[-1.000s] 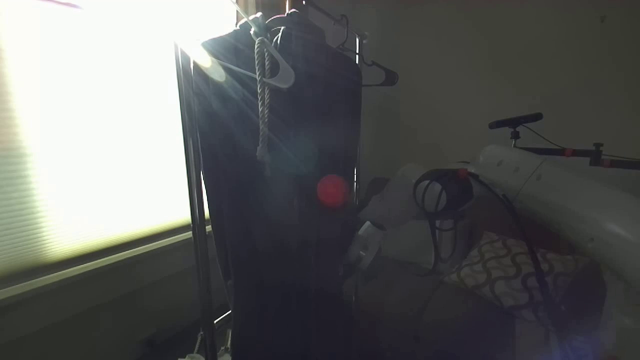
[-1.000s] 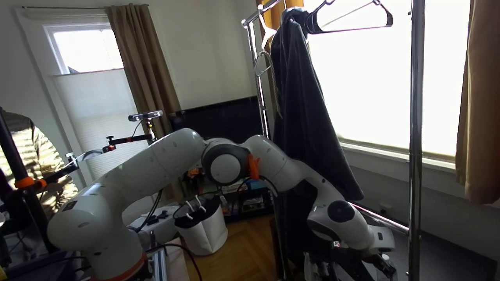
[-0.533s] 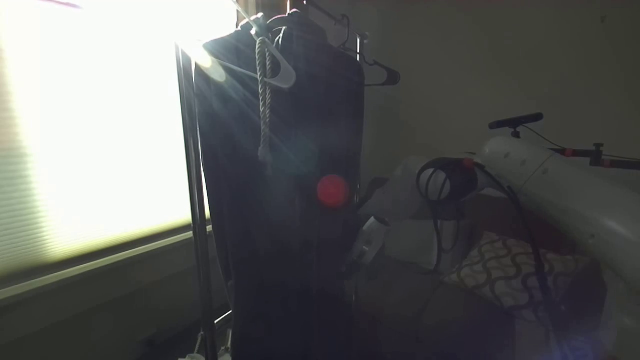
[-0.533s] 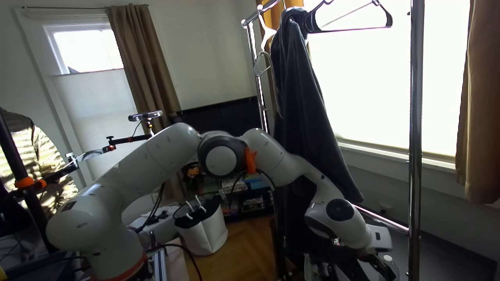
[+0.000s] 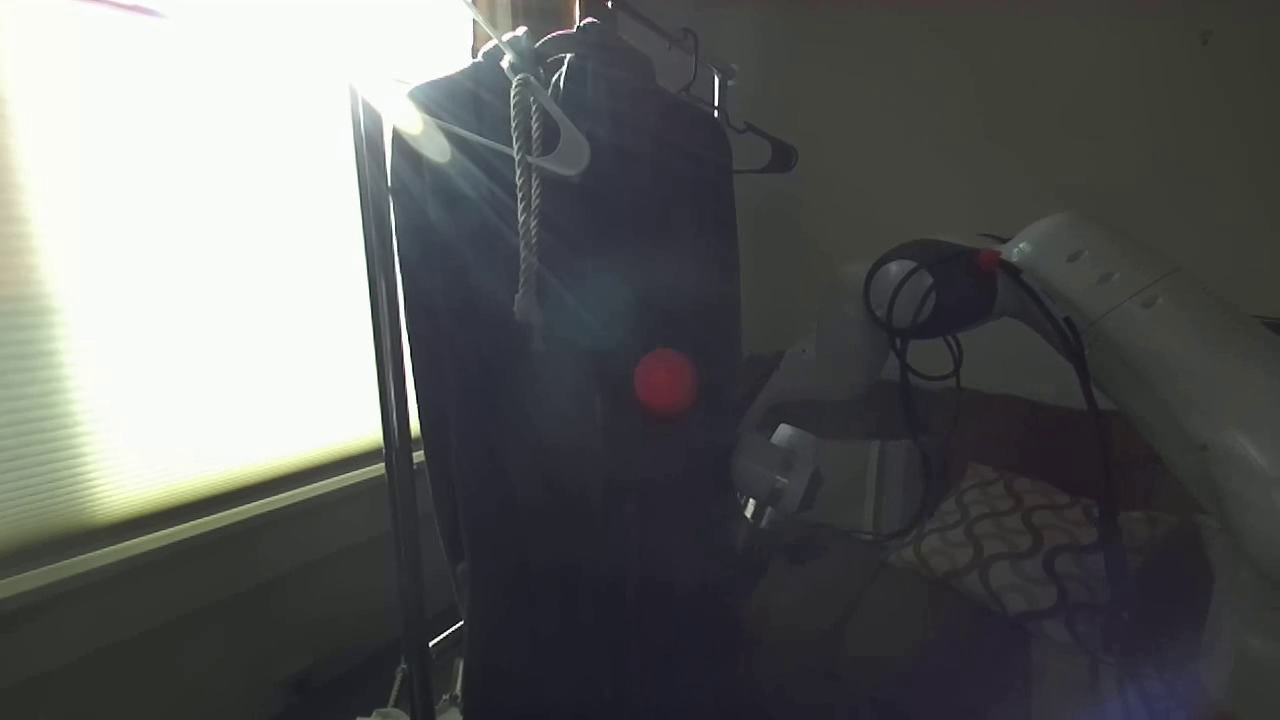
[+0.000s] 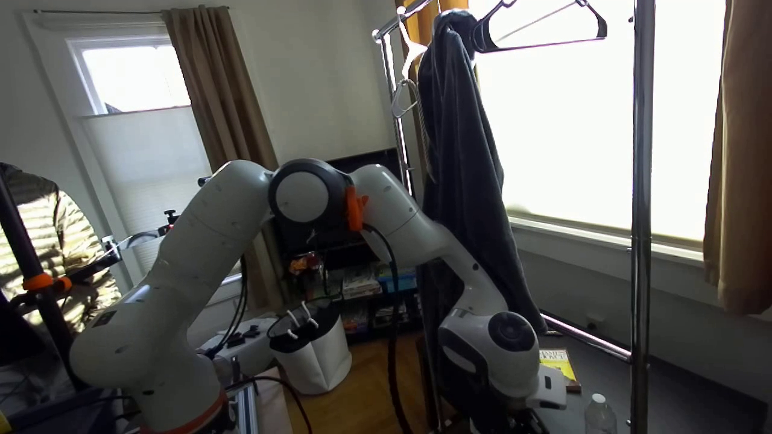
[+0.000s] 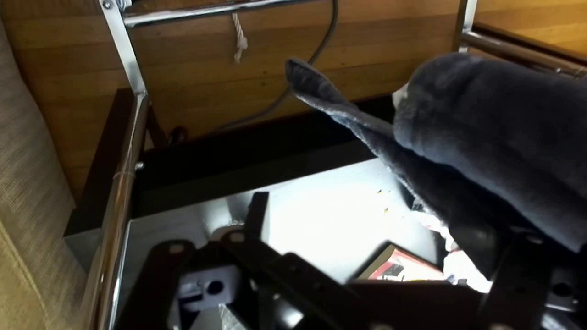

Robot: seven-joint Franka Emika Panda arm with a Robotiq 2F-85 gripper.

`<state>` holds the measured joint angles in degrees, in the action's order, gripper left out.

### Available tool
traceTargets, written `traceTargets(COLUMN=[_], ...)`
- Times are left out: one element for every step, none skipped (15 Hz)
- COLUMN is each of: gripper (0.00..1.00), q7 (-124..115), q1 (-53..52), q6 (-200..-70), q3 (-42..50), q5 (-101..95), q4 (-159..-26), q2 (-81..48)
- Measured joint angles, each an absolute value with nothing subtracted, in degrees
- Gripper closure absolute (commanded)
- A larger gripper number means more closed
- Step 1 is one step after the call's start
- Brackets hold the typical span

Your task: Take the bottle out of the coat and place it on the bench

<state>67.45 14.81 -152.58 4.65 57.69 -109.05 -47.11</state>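
The clear bottle (image 6: 598, 417) with a white cap stands upright in an exterior view, its base cut off by the frame. A low grey surface (image 6: 681, 386) with dark edges extends around it, apparently the bench (image 7: 321, 197). My gripper (image 7: 369, 224) is open in the wrist view, with no object between its fingers. In that exterior view the gripper sits left of the bottle, apart from it, partly below the frame. The dark coat (image 5: 580, 450) hangs from the rack, also seen in the other views (image 6: 464, 138). Its cloth passes behind my right finger; contact cannot be told.
A book (image 6: 558, 364) lies on the grey surface near the coat's hem. Metal rack poles (image 6: 642, 241) rise close to the bottle. Crumpled white material (image 7: 461, 266) shows beneath the coat. A patterned cushion (image 5: 1010, 550) and a white bin (image 6: 316, 361) are nearby.
The gripper, earlier at the bottle, has opened and moved away, leftward in an exterior view. The elbow has risen. The bottle stays standing, now fully apart, and the book has come into sight.
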Motion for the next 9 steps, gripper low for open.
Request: traceTargets(gripper=[0.00, 0.00, 0.00, 0.00, 0.00, 0.00, 0.00, 0.00, 0.00], q7=[67.45, 67.33, 67.06, 66.57, 66.48, 66.88, 68.00, 69.90, 72.36], q1=[14.80, 14.68, 14.20, 13.97, 13.76, 13.58, 13.67, 13.94, 14.41], q6=[-152.58, -152.61, -153.08, -154.47, -156.38, -158.70, -161.26, -163.88, -166.35], q3=[4.57, 4.54, 4.76, 4.60, 4.25, 3.78, 2.89, 1.70, 0.21], q5=[56.76, 56.10, 56.23, 56.31, 57.60, 60.29, 63.92, 68.45, 73.29], q4=[-112.18, -115.30, -118.54, -121.72, -124.96, -128.24, -131.39, -134.53, -137.45], q2=[-45.01, -42.83, -40.58, -38.37, -36.11, -33.77, -31.42, -28.92, -26.37])
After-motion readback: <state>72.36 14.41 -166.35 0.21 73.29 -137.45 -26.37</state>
